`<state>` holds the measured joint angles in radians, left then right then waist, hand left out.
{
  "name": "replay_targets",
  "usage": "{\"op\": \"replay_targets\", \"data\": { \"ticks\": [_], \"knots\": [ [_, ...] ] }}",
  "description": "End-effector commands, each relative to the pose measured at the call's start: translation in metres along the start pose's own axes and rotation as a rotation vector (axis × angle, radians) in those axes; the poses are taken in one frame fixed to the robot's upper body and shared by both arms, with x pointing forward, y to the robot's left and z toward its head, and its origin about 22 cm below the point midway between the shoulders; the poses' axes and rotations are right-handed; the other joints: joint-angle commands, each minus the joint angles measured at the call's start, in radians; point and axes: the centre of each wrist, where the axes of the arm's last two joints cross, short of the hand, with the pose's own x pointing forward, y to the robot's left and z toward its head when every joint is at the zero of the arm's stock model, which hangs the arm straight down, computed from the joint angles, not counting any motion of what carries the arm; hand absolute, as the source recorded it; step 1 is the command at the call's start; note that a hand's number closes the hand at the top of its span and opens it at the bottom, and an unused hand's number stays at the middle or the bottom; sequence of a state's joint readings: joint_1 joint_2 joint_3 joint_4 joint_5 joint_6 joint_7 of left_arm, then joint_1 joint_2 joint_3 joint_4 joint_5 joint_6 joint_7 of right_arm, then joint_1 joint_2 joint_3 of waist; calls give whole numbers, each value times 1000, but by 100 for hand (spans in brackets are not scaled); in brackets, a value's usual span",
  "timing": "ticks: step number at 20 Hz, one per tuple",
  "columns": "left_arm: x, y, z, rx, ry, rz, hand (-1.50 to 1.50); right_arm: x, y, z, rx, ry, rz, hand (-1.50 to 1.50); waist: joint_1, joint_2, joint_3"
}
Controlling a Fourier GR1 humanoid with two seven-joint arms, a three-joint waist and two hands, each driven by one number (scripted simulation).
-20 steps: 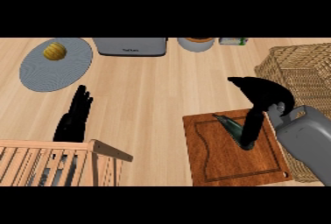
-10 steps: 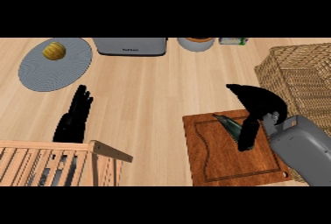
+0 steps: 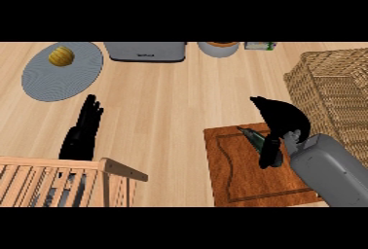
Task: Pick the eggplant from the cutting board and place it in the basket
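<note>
The eggplant [image 3: 252, 136], dark and slim with a green stem end, lies on the brown cutting board [image 3: 241, 180] near its top edge. My right hand [image 3: 283, 118] hovers right over it. The fingers point up-left and the thumb hangs down across the eggplant, hiding its lower half. They are not closed round it. The wicker basket [image 3: 332, 90] stands at the right edge, just beyond the board. My left hand [image 3: 83, 129] rests open at the left, fingers up.
A grey round plate [image 3: 45, 80] with a yellow fruit [image 3: 62, 56] lies at the back left. A grey toaster [image 3: 146, 51], a bowl [image 3: 217, 48] and a small box [image 3: 260, 45] line the back edge. A wooden slatted crate [image 3: 61, 179] fills the lower left.
My right hand and forearm have drifted slightly left and lower over the board, and the thumb still hangs down across the eggplant. The eggplant and the left hand have not moved.
</note>
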<state>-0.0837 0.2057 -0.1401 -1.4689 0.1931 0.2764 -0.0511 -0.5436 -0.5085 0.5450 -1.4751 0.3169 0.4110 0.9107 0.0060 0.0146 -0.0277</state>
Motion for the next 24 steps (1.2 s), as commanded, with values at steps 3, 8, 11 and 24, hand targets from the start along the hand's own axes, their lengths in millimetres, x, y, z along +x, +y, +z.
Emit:
{"op": "replay_targets", "data": {
  "ticks": [3,8,11,24],
  "knots": [
    [13,-5,15,-44,-91,26,0,8,18,-11,6,48,-9,-150,9,-16,28],
    [24,8,7,-37,-97,15,0,-17,19,-13,28,55,25,-150,2,-19,28],
    [24,2,4,-33,-101,20,0,-19,42,-23,52,62,14,-150,2,-16,28],
    [25,-7,11,-38,-90,27,0,-31,64,-41,84,55,6,-150,7,-16,28]
  ]
}}
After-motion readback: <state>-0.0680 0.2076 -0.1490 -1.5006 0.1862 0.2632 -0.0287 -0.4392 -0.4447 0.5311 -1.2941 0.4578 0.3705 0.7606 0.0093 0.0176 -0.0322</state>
